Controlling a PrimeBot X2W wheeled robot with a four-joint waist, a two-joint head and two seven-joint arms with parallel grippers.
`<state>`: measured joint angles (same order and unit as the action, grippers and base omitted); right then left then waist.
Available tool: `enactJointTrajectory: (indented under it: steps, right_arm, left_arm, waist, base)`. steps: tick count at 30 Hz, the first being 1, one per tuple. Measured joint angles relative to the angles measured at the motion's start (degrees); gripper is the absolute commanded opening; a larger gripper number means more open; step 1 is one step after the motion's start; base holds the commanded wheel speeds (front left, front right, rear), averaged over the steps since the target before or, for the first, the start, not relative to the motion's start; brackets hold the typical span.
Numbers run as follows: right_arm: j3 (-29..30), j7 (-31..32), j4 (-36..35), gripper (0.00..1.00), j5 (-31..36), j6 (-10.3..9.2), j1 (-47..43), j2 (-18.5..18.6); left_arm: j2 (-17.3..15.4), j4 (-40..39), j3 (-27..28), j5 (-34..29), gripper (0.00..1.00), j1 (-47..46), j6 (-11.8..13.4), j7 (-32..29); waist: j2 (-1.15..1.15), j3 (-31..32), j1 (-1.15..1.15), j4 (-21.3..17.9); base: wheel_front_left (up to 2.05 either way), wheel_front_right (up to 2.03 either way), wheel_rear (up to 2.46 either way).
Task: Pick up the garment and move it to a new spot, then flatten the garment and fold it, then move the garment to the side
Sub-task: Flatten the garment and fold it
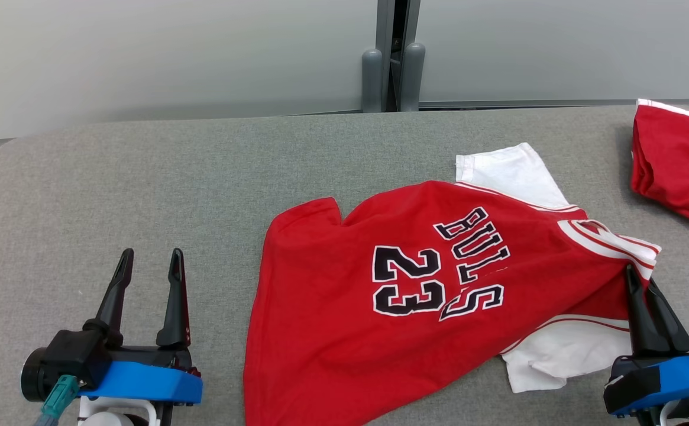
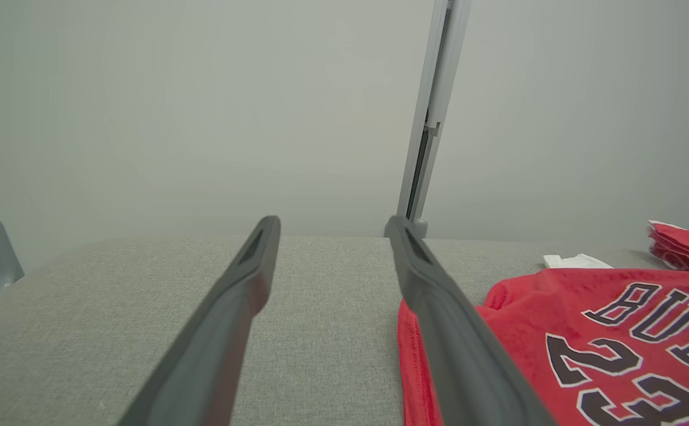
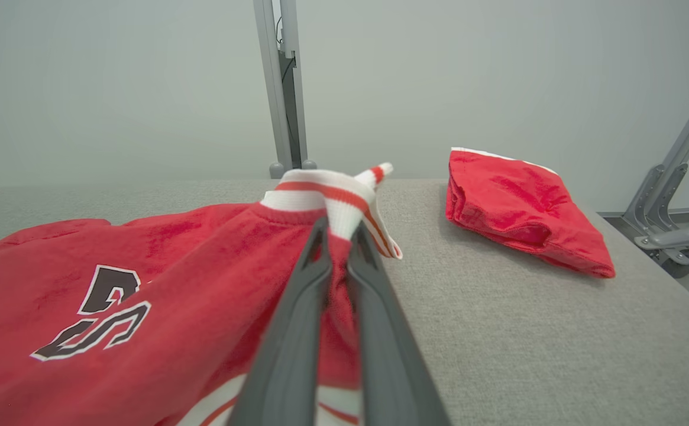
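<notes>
A red jersey (image 1: 391,296) with white sleeves and black "BULLS 23" lettering lies rumpled on the grey padded table (image 1: 143,177), right of centre. My right gripper (image 1: 637,278) is shut on the jersey near its striped white collar (image 3: 332,192), lifting the cloth there a little. In the right wrist view the red fabric (image 3: 143,296) bunches between my two dark fingers (image 3: 297,331). At the lower left my left gripper (image 1: 150,258) stands open above bare table, left of the jersey's hem (image 2: 415,355), holding nothing.
A second red garment (image 1: 678,160), folded, lies at the table's far right edge; it also shows in the right wrist view (image 3: 516,207). A grey post (image 1: 392,56) stands behind the table against a pale wall. Metal frame legs (image 3: 675,195) stand off the right end.
</notes>
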<state>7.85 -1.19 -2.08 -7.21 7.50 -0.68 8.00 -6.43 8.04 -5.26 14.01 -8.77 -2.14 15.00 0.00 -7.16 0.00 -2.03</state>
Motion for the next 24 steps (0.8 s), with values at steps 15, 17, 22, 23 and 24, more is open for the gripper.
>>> enactJointTrajectory:
  steps: [15,17,22,23,24]
  right_arm:
    - [0.6,0.1,2.3,0.00,1.6,0.00,3.4,2.4]
    - [0.6,-0.1,4.4,0.00,2.3,0.01,5.6,3.1]
    - [0.6,-1.1,11.6,0.00,3.3,0.00,11.5,5.2]
    - [0.4,-1.2,13.5,0.00,3.5,0.01,12.8,5.8]
    - [0.4,-1.5,15.2,0.00,3.7,0.00,14.1,6.2]
  left_arm:
    - [0.6,0.1,0.7,-0.6,1.00,-0.2,-0.5,0.0]
    - [0.8,0.0,0.6,-0.7,1.00,-0.8,-0.6,0.0]
    - [1.2,-0.2,0.4,-1.0,1.00,-2.4,-1.1,0.0]
    - [1.3,-0.2,0.4,-1.0,1.00,-2.7,-1.1,0.0]
    - [1.3,-0.2,0.4,-1.0,1.00,-3.0,-1.2,0.0]
  waist:
    - [0.00,-0.9,0.00,0.9]
    - [0.00,-1.6,0.00,1.1]
    - [0.00,-3.7,0.00,2.0]
    - [0.00,-4.2,0.00,2.2]
    - [0.00,-4.7,0.00,2.5]
  base:
    - [0.00,0.00,0.00]
    - [0.00,0.00,0.00]
    - [0.00,0.00,0.00]
    - [0.00,0.00,0.00]
    - [0.00,0.00,0.00]
